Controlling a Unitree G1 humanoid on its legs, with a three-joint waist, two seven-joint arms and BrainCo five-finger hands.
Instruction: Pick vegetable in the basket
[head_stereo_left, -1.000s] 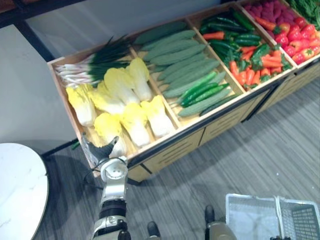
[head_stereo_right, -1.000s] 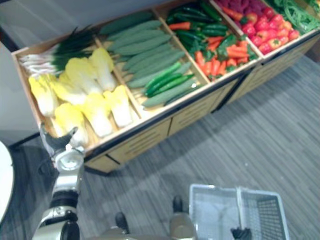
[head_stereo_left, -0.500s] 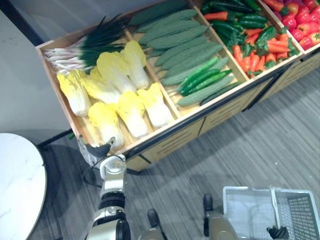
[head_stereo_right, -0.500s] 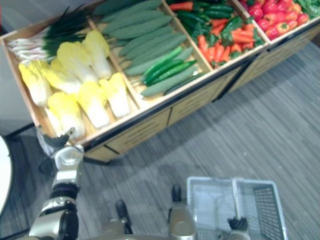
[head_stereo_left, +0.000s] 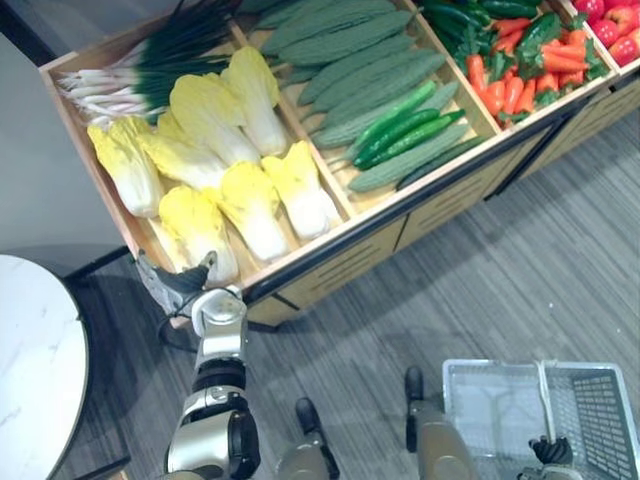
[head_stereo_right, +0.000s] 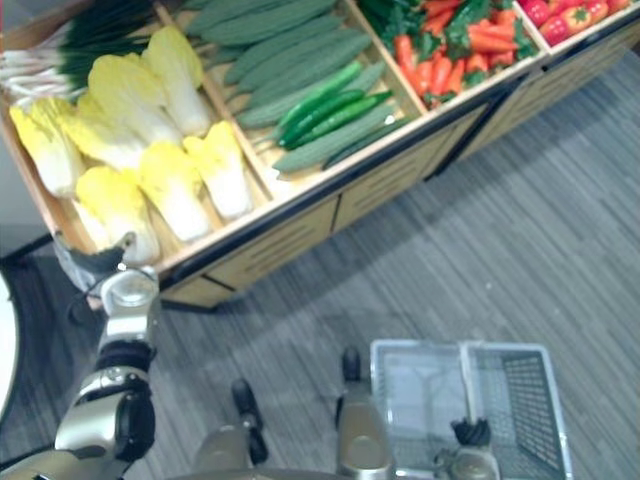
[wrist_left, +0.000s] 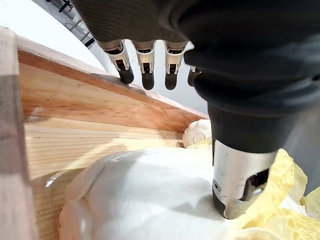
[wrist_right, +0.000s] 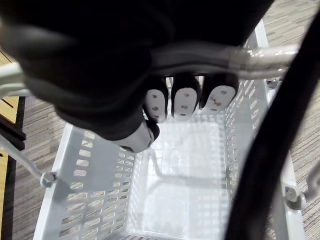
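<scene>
Several yellow-white napa cabbages lie in the left compartment of the wooden display crate (head_stereo_left: 330, 243). My left hand (head_stereo_left: 176, 284) is at the crate's front-left corner, beside the nearest cabbage (head_stereo_left: 196, 228). In the left wrist view its fingers (wrist_left: 145, 63) reach out straight over the wooden wall, and the thumb (wrist_left: 240, 182) rests on the cabbage's white base (wrist_left: 145, 200); the hand is open. A white plastic basket (head_stereo_left: 478, 398) hangs low at the right. My right hand (wrist_right: 125, 70) is curled round its handle (wrist_right: 262, 59), and nothing lies in the basket.
Spring onions (head_stereo_left: 140, 70) lie behind the cabbages. Bitter gourds (head_stereo_left: 350, 60) and cucumbers (head_stereo_left: 400, 130) fill the middle compartment, carrots and green peppers (head_stereo_left: 515, 70) the one to the right. A white round table (head_stereo_left: 35, 370) stands at the left on grey floor.
The whole picture has shifted, so the camera has moved. My left hand stays at the crate's front-left corner by the nearest cabbage, and my right hand keeps hold of the basket handle.
</scene>
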